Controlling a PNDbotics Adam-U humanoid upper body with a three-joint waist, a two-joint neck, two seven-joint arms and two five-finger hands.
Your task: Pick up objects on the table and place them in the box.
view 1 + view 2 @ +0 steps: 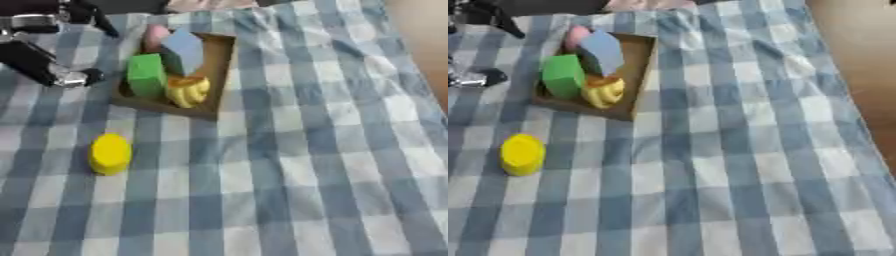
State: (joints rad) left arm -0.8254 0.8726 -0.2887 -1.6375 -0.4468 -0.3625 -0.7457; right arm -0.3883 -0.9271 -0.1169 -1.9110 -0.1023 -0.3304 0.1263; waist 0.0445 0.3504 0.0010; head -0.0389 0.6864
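A brown cardboard box [219,70] lies at the upper left of the checked cloth. Inside it are a green block [146,75], a blue block [184,49], a pink piece [156,35] at the far end and a yellow banana bunch [190,91] with something orange just behind it. A yellow cylinder [109,153] stands alone on the cloth, nearer to me than the box and to its left. My left hand [52,67], black with silver parts, hovers left of the box, apart from it and holding nothing that I can see.
The blue-and-white checked cloth [289,175] covers the table, with wrinkles near the far edge. Along the right side the table ends and a wooden floor [429,30] shows. Dark arm parts [52,15] cross the upper left corner.
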